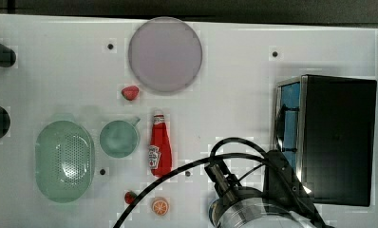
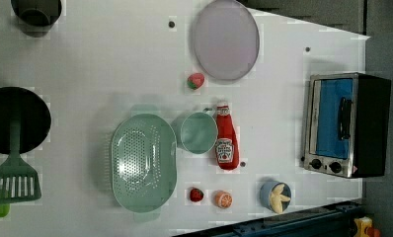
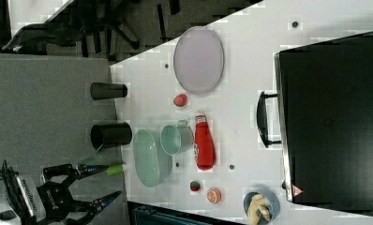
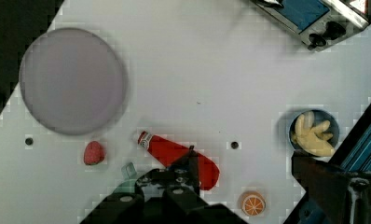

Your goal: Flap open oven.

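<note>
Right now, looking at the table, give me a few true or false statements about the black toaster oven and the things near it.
1. The black toaster oven's blue glass door is shut. True.
2. The red ketchup bottle stands upright. False: it lies flat on the white table.
3. The round lilac plate carries a strawberry. False: the strawberry lies beside it.
4. The small blue bowl holds pale banana-like pieces. True.

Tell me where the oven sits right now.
The oven stands at the left view's right edge of the white table, door shut, facing the ketchup bottle, with the blue bowl nearest its knobs.
</note>
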